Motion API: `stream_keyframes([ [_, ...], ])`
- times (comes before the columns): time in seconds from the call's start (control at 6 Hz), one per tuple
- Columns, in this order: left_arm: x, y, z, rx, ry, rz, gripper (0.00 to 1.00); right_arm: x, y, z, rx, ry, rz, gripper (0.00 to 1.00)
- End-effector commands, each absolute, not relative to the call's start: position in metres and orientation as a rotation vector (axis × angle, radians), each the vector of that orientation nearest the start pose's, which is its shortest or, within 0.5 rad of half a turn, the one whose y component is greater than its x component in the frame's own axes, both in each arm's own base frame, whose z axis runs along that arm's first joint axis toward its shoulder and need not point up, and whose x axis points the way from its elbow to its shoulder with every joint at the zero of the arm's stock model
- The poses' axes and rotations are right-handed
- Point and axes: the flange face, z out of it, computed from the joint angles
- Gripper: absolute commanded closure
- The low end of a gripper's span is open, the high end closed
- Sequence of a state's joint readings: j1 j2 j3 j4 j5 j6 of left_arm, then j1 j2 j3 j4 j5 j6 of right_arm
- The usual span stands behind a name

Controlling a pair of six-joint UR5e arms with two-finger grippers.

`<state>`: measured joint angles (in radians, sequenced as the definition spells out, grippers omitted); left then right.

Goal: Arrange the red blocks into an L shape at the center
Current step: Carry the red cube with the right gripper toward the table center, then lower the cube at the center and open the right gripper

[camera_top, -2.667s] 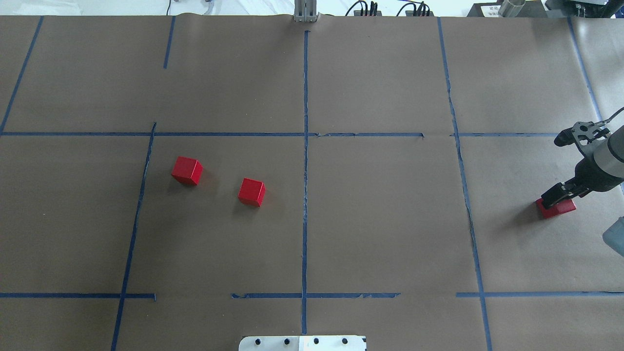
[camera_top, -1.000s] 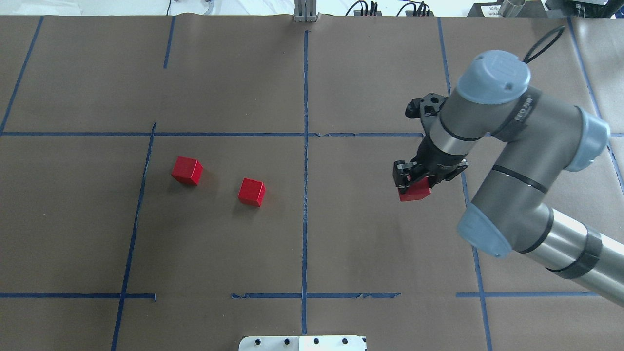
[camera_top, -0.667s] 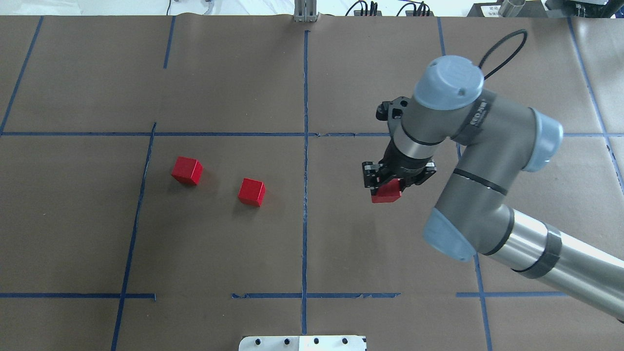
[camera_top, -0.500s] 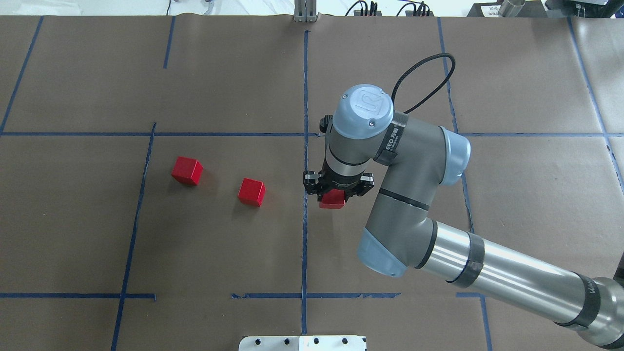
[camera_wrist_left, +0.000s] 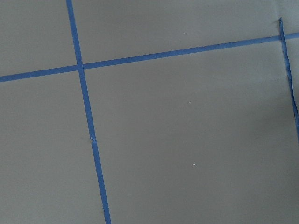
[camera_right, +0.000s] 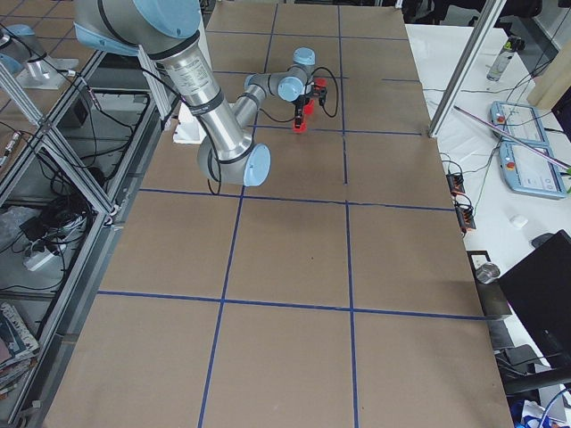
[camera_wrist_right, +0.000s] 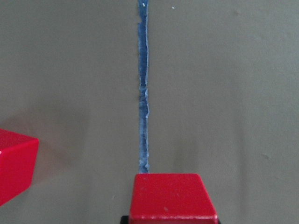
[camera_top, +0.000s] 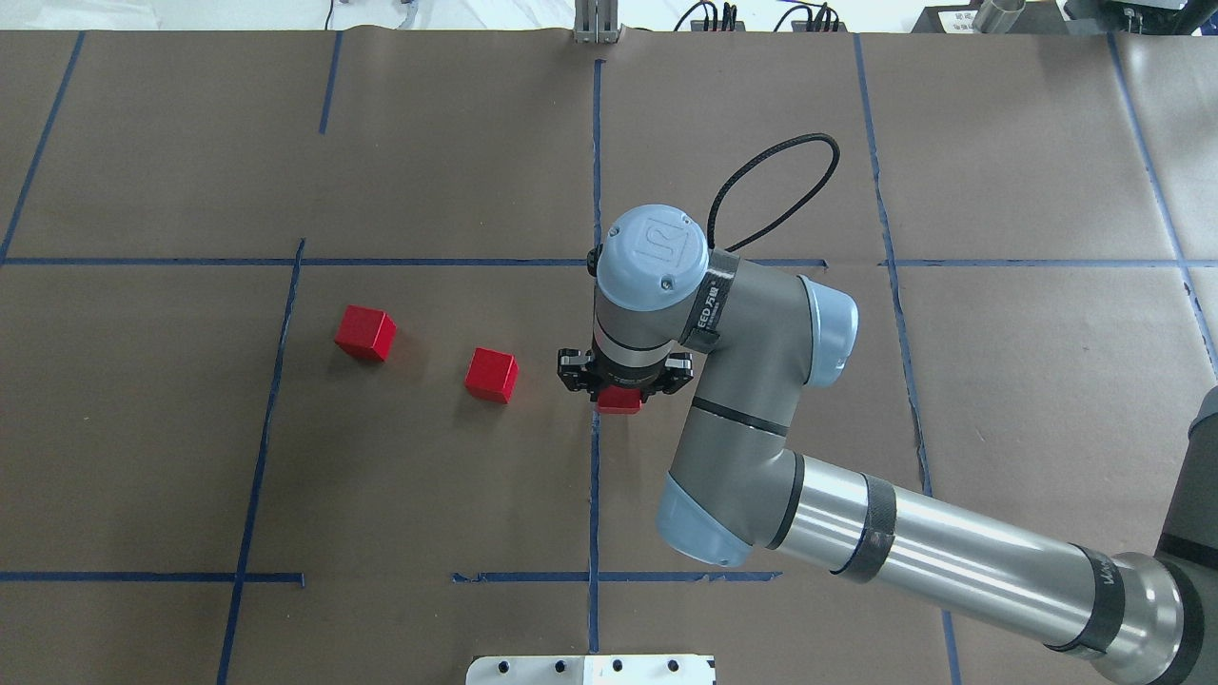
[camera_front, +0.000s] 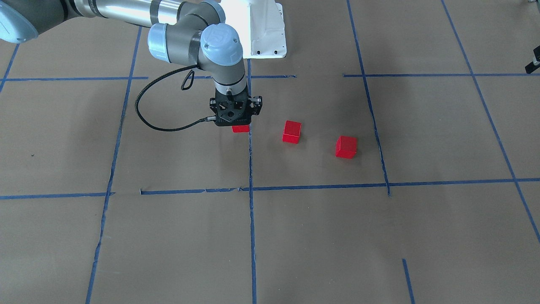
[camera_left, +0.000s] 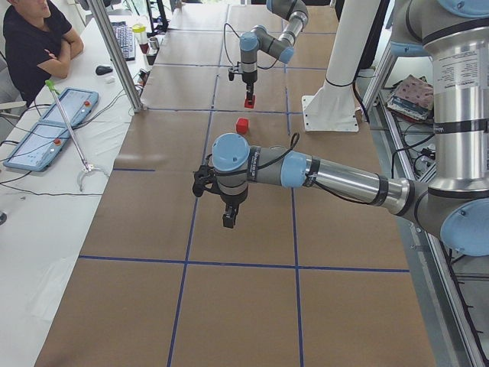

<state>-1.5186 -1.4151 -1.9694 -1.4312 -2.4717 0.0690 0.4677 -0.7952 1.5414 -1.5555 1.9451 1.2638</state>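
My right gripper (camera_top: pixel 620 388) clamps a red block (camera_top: pixel 618 404) just above the center (camera_top: pixel 623 447). Whether my left gripper (camera_left: pixel 228 219) is released or clenched, I cannot tell.

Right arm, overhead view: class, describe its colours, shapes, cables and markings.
The right arm has silver-grey tubular links and pale-blue round joint caps, one bearing a logo. Black bands ring the forearm tube; a black wrist strap carries white lettering. A black cable loops above the black right gripper.

Brown-paper table (camera_top: pixel 1028 143), blue tape grid (camera_top: pixel 596 171) across it, left red block (camera_top: pixel 364 333) and nearer-centre red block (camera_top: pixel 491 375) lying apart, left of frame centre.
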Motion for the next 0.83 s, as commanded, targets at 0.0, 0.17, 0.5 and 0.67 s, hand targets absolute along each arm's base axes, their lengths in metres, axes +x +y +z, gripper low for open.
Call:
stream_keyframes([
  [0.0,-0.033,-0.422,0.541,0.1,0.901,0.156,0.0,-0.619,-0.411,0.188,-0.06,-0.822,0.019,0.99],
  [0.17,-0.033,-0.422,0.539,0.103,0.901,0.157,0.0,-0.625,-0.408,0.184,-0.062,-0.823,0.008,0.98],
  [0.5,-0.033,-0.422,0.539,0.103,0.901,0.157,0.0,-0.633,-0.395,0.186,-0.07,-0.818,-0.014,0.95],
  [0.67,-0.033,-0.422,0.538,0.103,0.903,0.157,0.0,-0.634,-0.393,0.193,-0.072,-0.81,-0.021,0.93],
])
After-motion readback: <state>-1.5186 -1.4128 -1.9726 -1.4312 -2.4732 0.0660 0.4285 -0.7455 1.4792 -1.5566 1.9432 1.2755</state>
